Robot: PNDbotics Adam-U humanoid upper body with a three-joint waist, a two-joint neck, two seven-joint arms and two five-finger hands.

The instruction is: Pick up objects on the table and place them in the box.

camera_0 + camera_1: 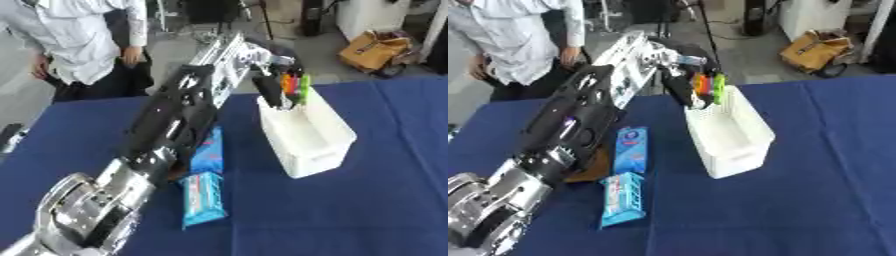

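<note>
The table [798, 210] is covered with a dark blue cloth. A white box [732, 135] stands on it, near the far edge, with its long side running away from the robot. To the left of the box, two blue packets lie flat on the cloth: one packet [631, 148] further away, and another packet [622, 198] nearer to the robot, close together.

You see matt blue cloth on table [367, 210]. White box [732, 142]: smooth plastic, faint sheen. Left of box, two blue packets [627, 172]: glossy wrap, probably plastic film. Arm [166, 130]: black matt shell, shiny bare metal at joints.
</note>
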